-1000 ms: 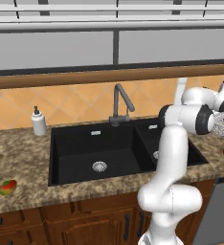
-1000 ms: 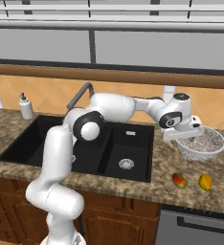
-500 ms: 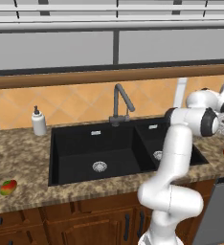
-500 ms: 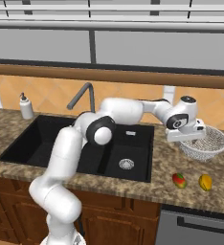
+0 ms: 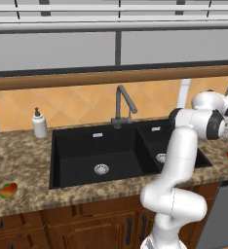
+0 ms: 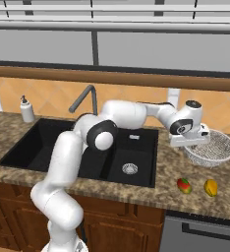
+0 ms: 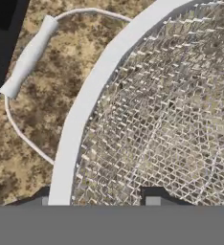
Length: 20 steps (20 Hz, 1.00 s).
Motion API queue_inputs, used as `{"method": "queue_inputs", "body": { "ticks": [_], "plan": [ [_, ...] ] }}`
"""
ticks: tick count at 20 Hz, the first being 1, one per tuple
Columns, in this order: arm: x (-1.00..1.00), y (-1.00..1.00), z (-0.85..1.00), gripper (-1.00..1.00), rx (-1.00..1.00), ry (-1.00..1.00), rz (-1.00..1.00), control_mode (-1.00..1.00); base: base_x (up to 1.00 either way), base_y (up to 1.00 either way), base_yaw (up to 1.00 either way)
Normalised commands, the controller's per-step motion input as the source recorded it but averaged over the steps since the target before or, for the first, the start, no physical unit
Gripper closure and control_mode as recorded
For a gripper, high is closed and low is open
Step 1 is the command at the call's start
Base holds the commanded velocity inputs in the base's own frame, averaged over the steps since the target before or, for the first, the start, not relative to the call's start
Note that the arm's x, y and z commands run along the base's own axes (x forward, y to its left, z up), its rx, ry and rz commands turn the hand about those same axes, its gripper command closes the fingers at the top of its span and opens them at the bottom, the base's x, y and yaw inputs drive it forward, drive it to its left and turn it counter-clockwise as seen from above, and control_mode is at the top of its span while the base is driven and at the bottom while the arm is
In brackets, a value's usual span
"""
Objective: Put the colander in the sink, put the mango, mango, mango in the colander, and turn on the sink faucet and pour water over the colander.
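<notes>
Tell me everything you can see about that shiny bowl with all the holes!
The colander is a round, silvery wire-mesh bowl with a smooth white rim and a thin looped side handle. It sits upright on the speckled stone counter, right of the black sink. Nothing is inside it. The gripper straddles its rim, one finger outside, one inside.

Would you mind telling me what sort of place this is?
A rendered home kitchen, most likely: a black double-basin sink with a faucet, a granite-look counter, and wooden cabinets below.

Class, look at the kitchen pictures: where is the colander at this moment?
The colander sits on the counter to the right of the sink, behind two mangos, with the gripper at its near-sink rim.
</notes>
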Motion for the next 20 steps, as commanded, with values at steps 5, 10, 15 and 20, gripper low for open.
{"method": "queue_inputs", "body": {
  "ticks": [5, 10, 15, 20],
  "plan": [
    [-0.35, 0.43, -0.03, 1.00, -0.09, -0.03, 0.13, -1.00, 0.00, 0.00, 0.00],
    [-0.41, 0.44, 0.38, 1.00, -0.07, 0.00, 0.30, -1.00, 0.00, 0.00, 0.00],
    [-0.59, 0.33, 0.62, 1.00, -0.05, 0.00, 0.27, -1.00, 0.00, 0.00, 0.00],
    [-0.53, 0.34, 0.46, 1.00, -0.03, 0.04, 0.05, -1.00, 0.00, 0.00, 0.00]
  ]
}}
